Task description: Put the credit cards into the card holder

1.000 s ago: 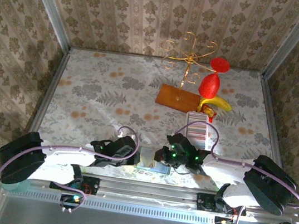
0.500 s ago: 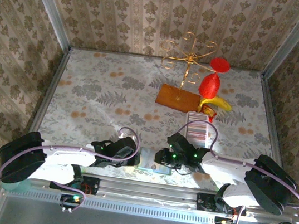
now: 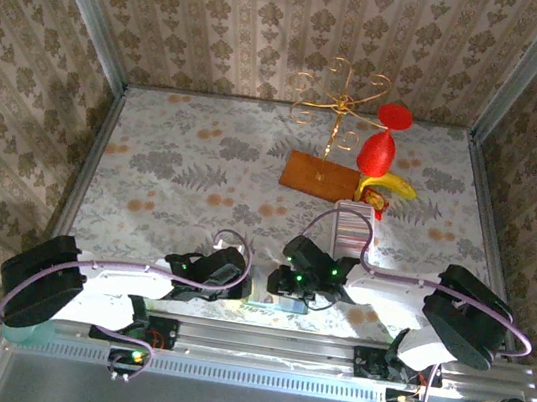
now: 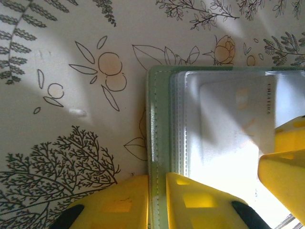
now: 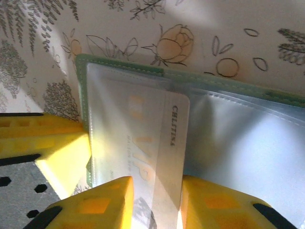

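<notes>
Pins open card holder (image 4: 159, 119) at table (image 3: 202, 171)'s near edge with pinching left gripper (image 4: 156, 191); parts right gripper (image 5: 157, 191) over half-pocketed credit card (image 5: 174, 138). Probably handles light, stiff, slick: push exposed end.

The card holder (image 4: 159, 143) has a matt grey-green cover with stitched edges, cloth or soft leather-like. Its inner pockets (image 5: 248, 138) are clear, glossy plastic that catches glare. The credit card (image 5: 172, 143) is smooth, pale plastic. The table cover (image 4: 71, 57) looks smooth, matt and printed. Far right, the board (image 3: 303, 174) is brown wood, and the wire stand (image 3: 340, 101) is thin gold metal.
</notes>
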### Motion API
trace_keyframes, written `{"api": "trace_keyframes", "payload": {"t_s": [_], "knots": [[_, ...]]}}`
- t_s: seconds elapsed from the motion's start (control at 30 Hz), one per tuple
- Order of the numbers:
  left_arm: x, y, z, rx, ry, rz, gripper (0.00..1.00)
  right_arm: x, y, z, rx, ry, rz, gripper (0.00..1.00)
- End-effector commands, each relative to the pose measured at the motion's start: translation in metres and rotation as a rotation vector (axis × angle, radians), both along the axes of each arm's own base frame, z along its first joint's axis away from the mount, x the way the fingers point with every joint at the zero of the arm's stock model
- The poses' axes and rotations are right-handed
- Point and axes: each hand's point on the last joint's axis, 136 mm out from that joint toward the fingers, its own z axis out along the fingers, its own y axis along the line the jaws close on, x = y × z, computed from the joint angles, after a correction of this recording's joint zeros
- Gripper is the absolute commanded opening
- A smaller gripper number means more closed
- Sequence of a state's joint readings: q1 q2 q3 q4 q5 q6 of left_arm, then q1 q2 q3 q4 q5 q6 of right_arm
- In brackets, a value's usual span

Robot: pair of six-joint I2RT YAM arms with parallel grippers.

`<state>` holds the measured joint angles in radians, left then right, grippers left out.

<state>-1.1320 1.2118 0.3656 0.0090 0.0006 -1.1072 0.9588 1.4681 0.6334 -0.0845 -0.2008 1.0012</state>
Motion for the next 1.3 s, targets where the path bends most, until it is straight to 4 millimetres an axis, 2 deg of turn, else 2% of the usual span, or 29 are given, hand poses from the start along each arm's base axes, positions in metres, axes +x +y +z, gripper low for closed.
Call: {"api": "trace_keyframes", "payload": {"t_s": [0.0, 0.13, 0.37, 0.5, 0.6, 0.73, 0.83, 0.87, 0.9, 1.07, 1.17, 1.27], "knots": [[0.001, -0.007, 0.007, -0.020, -0.003, 0.002, 0.17, 0.002, -0.010, 0.008, -0.038, -0.036, -0.028, 0.31], [0.000, -0.008, 0.007, -0.022, -0.003, 0.001, 0.17, 0.000, -0.013, 0.006, -0.036, -0.030, -0.036, 0.27], [0.000, -0.008, 0.008, -0.024, -0.005, -0.002, 0.16, -0.002, -0.004, -0.001, -0.037, -0.004, -0.015, 0.22], [0.000, -0.008, 0.008, -0.025, -0.003, 0.000, 0.16, -0.003, 0.006, 0.003, -0.020, -0.005, 0.006, 0.17], [-0.001, -0.007, 0.008, -0.025, -0.004, 0.002, 0.16, -0.004, 0.013, 0.009, -0.014, -0.024, 0.019, 0.18], [-0.001, -0.006, 0.007, -0.025, -0.007, 0.004, 0.16, -0.004, 0.016, 0.019, 0.000, -0.057, 0.025, 0.26], [-0.002, -0.005, 0.007, -0.024, -0.007, 0.004, 0.16, -0.005, 0.005, 0.024, -0.035, -0.084, 0.004, 0.31], [-0.002, -0.005, 0.007, -0.022, -0.008, 0.004, 0.16, -0.005, -0.002, 0.020, -0.064, -0.081, -0.007, 0.32], [-0.002, -0.005, 0.007, -0.023, -0.008, 0.004, 0.16, -0.005, -0.007, 0.028, -0.058, -0.097, -0.021, 0.33], [-0.003, -0.002, 0.005, -0.016, -0.008, 0.007, 0.16, -0.013, -0.040, 0.028, -0.129, -0.108, -0.087, 0.41], [-0.002, -0.002, 0.005, -0.018, -0.009, 0.009, 0.16, -0.020, -0.046, 0.020, -0.121, -0.099, -0.101, 0.46], [-0.003, -0.001, 0.006, -0.017, -0.010, 0.010, 0.16, -0.025, -0.052, 0.013, -0.147, -0.083, -0.111, 0.46]]}}
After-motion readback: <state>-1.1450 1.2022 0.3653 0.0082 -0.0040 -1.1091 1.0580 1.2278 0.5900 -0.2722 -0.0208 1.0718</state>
